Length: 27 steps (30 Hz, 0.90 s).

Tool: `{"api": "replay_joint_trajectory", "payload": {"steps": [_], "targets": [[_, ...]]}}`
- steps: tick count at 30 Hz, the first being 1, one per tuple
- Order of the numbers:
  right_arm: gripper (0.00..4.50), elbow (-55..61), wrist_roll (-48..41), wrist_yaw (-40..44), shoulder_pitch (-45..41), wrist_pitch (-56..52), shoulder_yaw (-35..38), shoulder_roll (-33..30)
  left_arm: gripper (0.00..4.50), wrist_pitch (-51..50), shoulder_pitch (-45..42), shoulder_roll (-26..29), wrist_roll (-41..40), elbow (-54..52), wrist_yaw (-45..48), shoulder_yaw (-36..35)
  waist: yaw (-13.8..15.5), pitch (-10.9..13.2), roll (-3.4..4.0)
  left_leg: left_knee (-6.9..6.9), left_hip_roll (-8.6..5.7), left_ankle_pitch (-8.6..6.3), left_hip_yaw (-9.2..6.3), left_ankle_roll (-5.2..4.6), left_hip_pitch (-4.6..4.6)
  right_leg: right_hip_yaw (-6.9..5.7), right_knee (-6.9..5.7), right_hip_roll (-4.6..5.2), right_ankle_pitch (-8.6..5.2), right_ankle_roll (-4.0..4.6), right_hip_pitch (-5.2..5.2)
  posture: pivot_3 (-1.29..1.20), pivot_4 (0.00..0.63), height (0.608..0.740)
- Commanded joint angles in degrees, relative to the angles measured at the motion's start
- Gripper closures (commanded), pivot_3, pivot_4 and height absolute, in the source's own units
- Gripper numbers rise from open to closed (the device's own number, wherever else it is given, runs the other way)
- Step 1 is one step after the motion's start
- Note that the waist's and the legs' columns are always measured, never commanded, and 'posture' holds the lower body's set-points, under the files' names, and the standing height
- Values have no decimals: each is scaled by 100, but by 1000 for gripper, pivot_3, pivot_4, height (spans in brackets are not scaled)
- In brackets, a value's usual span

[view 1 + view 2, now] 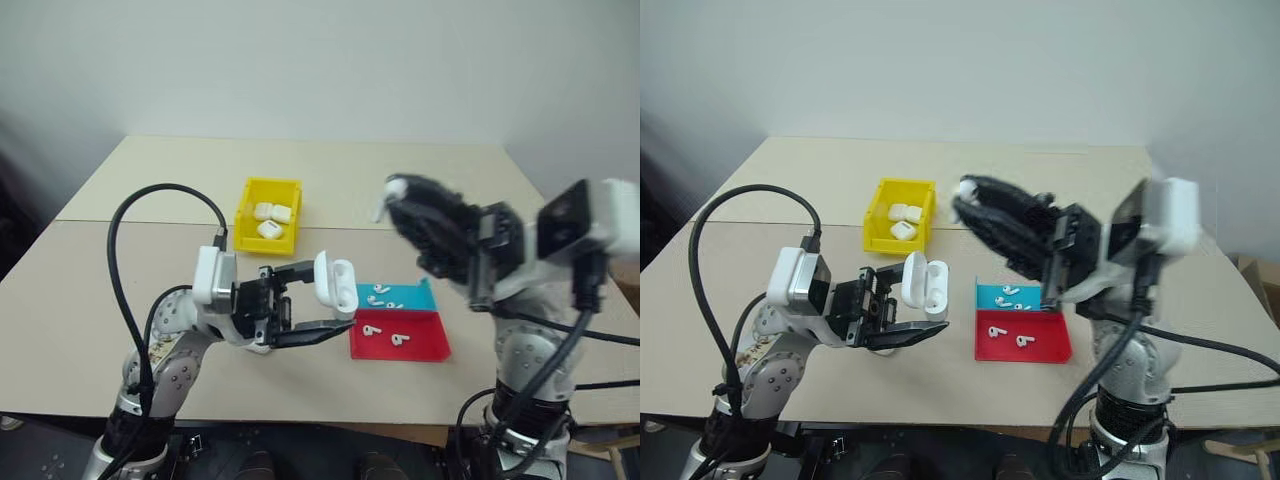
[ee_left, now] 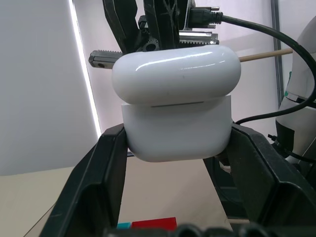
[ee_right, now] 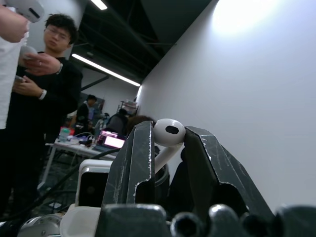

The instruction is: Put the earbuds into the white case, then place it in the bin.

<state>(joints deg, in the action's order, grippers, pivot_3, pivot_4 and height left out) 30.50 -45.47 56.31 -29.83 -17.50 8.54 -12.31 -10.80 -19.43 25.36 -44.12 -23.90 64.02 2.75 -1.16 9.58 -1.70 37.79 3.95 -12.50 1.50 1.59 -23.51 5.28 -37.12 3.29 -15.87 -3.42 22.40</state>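
Observation:
My left gripper (image 1: 328,298) is shut on the white case (image 1: 337,284), held above the table with its lid flipped open. The left wrist view has the case (image 2: 177,109) clamped between both black fingers (image 2: 101,177). My right gripper (image 1: 398,196) is raised higher on the right, shut on one earbud (image 1: 394,188). The earbud's (image 3: 168,133) round head pokes out between the fingers (image 3: 139,158) in the right wrist view. More earbuds (image 1: 381,293) lie on the trays below. The yellow bin (image 1: 249,190) stands behind the left gripper.
Three white cases (image 1: 271,219) lie in the bin. A teal tray (image 1: 424,296) and a red tray (image 1: 428,346) sit one behind the other on the table, under the right arm. People (image 3: 47,79) stand in the room behind, seen in the right wrist view.

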Motion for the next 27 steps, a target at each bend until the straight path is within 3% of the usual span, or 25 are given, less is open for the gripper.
{"api": "replay_joint_trajectory", "payload": {"steps": [1, 27], "targets": [[3476, -27, 201, 220, 151, 443, -285, -85, 1735, 33, -57, -40, -39, -128, 7, -32, 15, 0, 0, 0, 0, 0, 0, 0, -1, 0, 0, 0, 0, 0, 0, 0, 150, 740], [3476, -510, 808, 408, 536, 1635, -844, -425, 1735, 26, -18, -44, 9, -147, 6, -12, 21, 0, 0, 0, -1, 0, 0, 0, 0, 0, 1, 0, 0, -1, 0, 0, 150, 740]]}}
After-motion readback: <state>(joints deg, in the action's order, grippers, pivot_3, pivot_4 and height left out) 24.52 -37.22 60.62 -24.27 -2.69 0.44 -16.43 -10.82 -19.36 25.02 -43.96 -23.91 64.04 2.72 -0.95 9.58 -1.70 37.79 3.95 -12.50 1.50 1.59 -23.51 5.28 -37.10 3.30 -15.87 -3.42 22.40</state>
